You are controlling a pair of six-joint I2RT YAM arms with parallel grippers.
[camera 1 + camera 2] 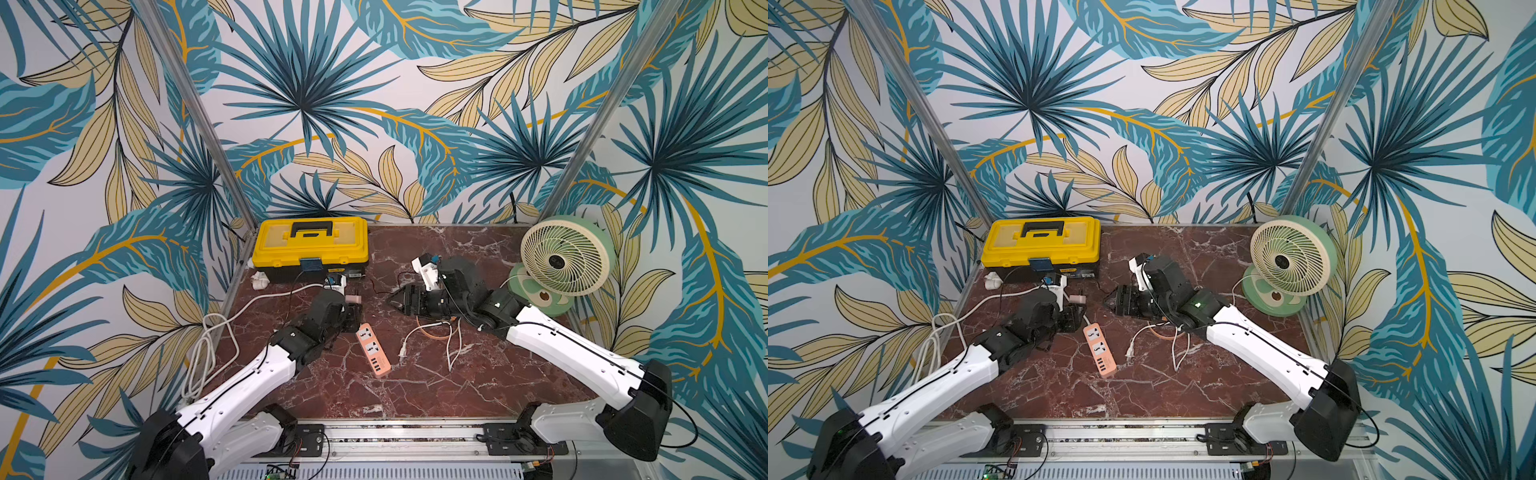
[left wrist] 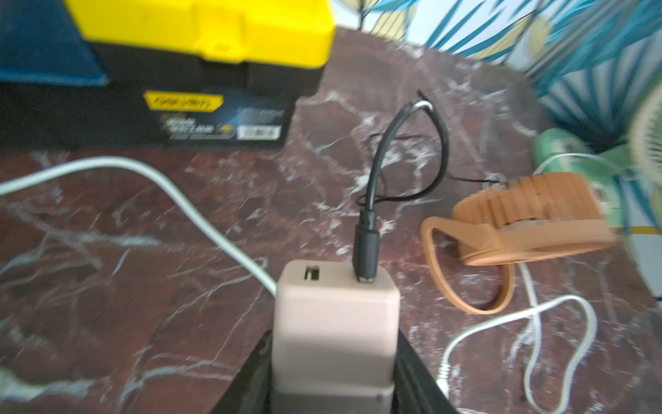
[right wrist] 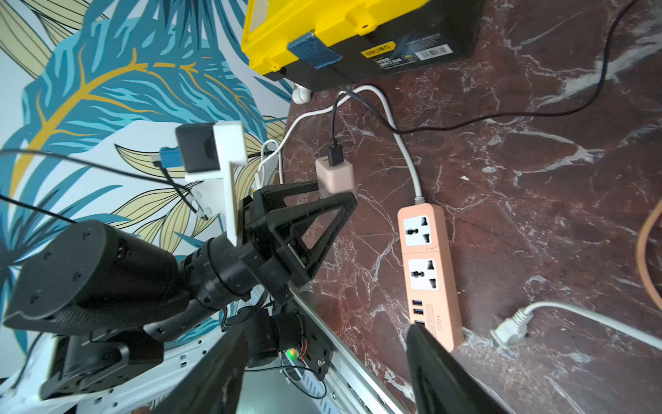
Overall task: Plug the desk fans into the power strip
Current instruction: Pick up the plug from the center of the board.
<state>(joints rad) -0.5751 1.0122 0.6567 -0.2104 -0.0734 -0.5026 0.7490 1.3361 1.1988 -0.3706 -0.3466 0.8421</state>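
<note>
In left jaws, pink charger (image 2: 335,322), prongs hidden

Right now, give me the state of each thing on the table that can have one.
power strip: both sockets empty.
pink charger: black cable plugged in, second port free.
white plug: lying loose, in no socket.
green fan: upright.
orange fan: lying flat.
toolbox: lid shut.
left gripper: shut on the pink charger.
right gripper: open, empty.
</note>
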